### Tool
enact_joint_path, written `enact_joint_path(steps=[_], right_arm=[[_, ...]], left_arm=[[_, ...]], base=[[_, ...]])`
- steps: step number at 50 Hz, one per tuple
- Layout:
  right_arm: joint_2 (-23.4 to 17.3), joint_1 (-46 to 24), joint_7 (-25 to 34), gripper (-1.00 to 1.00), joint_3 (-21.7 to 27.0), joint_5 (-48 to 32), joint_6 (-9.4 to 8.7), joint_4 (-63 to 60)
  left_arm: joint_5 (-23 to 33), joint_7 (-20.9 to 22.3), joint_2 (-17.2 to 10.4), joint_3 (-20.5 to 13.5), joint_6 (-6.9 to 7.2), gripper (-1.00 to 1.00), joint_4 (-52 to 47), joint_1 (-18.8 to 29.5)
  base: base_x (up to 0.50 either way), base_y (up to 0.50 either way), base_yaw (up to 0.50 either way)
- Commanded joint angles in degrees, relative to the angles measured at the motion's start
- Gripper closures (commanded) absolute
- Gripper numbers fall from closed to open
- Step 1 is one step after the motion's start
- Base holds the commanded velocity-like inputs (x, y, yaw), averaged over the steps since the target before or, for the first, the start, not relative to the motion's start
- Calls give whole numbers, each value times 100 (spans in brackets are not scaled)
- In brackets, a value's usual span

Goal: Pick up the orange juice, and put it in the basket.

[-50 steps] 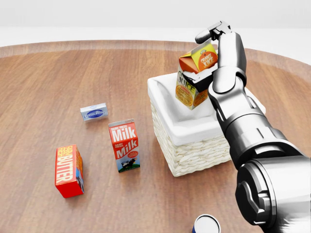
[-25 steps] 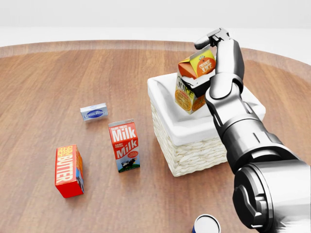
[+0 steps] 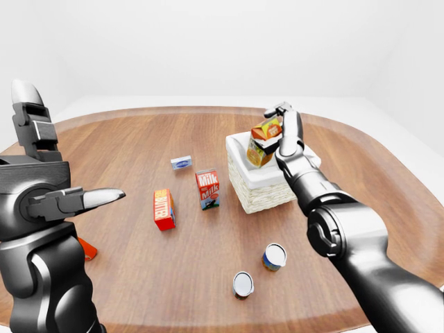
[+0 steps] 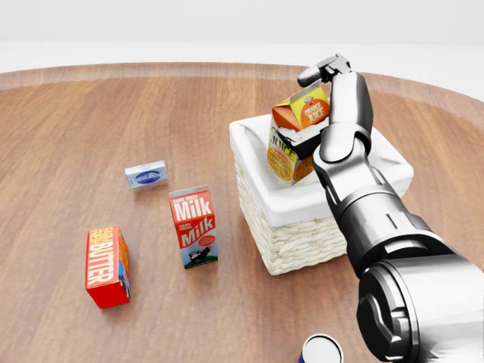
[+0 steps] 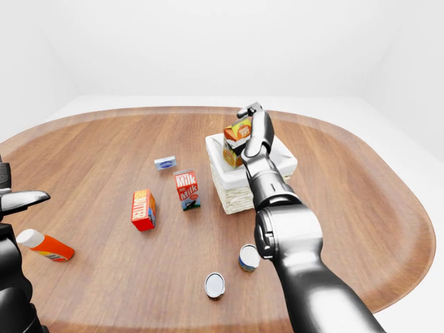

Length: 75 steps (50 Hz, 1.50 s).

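Juice [image 4: 295,136] tilted over basket [image 4: 302,204], gripped by right hand [image 4: 321,128] fingers, a little right of table [image 4: 76,113] centre. Left hand [image 3: 48,201] raised at near left corner, fingers spread, empty.

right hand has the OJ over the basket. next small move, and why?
Probably lower it a little further, then open the fingers. The right hand grips the orange juice carton, tilted, over the basket; its lower end looks inside the white liner, though whether it touches the bottom cannot be told. Releasing from this height might tip it against the rim.
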<state>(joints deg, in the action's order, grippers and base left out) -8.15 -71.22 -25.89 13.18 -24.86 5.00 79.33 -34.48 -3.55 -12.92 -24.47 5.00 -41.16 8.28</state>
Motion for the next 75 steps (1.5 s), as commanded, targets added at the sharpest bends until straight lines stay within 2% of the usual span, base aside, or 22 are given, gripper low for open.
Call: enact_joint_path(steps=[1,28,75], right_arm=[[31,2,-118,100,30,-139,0,-67],[133,137,-411,100,63,-203,0,-55],[276,383,-411,100,90,-342,0,-39]], left_arm=[[-6,-2,6,-3,0,-100,-24,-14],[-4,-3,4,2,0,-100,-8,1],[-25,-20,-12,6,0,-100,20,19]], base=[[0,0,0],[0,0,0],[0,0,0]])
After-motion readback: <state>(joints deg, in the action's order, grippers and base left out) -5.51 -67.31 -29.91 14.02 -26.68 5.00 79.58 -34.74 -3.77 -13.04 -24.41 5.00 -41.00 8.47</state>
